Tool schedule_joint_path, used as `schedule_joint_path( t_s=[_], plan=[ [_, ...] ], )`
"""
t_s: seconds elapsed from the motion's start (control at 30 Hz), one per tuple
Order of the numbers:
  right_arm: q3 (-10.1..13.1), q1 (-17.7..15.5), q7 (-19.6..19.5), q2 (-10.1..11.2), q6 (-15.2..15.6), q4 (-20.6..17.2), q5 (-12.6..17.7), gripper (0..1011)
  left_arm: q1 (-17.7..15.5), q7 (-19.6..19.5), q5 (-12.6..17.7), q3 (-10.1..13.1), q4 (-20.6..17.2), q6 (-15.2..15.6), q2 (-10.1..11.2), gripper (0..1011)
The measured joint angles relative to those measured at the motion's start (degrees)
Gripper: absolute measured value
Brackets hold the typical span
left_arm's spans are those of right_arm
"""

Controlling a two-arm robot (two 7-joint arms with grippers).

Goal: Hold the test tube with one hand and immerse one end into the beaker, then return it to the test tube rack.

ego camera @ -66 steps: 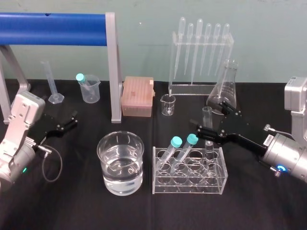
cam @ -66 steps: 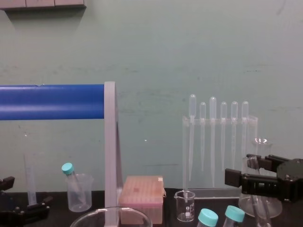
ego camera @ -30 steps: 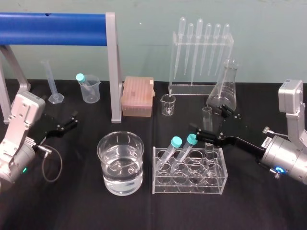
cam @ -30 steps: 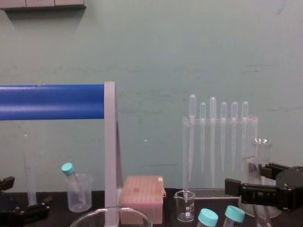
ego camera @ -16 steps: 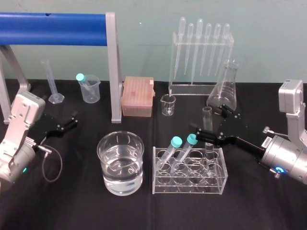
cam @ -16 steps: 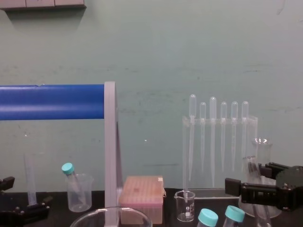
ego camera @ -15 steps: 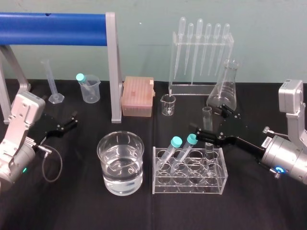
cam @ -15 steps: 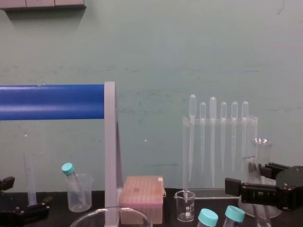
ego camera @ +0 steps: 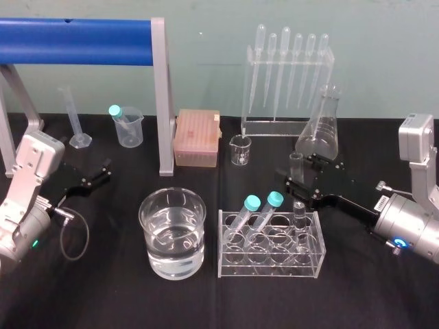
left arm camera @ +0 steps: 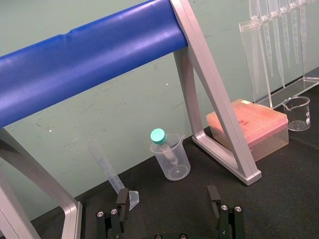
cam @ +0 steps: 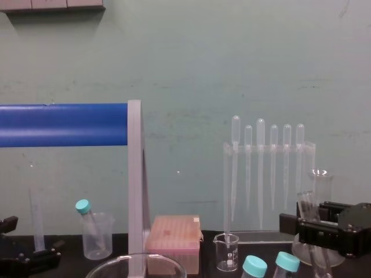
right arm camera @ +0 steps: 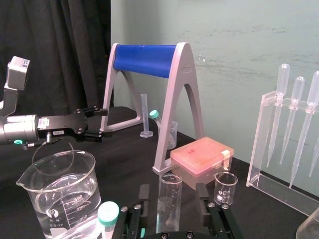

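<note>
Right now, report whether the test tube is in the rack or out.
In. The test tube stands in the test tube rack, lower end inside it; the right tool straddles it.

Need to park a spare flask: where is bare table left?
Bare cloth: the front strip in front of the beaker and test tube rack; the patch between the left gripper and the beaker. Crowded: behind the rack, where the right gripper brackets the test tube by the conical flask.
</note>
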Motion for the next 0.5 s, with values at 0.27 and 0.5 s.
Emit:
schedule_joint_path(
  t_s=[0.27, 0.5],
  plan=[
    [0.0, 0.0, 0.0, 0.0, 0.0, 0.0, 0.0, 371, 0.0, 0.0, 0.0, 0.0, 0.0, 0.0, 0.0, 1000],
    [0.0, 0.0, 0.0, 0.0, 0.0, 0.0, 0.1, 230, 0.0, 0.0, 0.0, 0.0, 0.0, 0.0, 0.0, 1000]
  ],
)
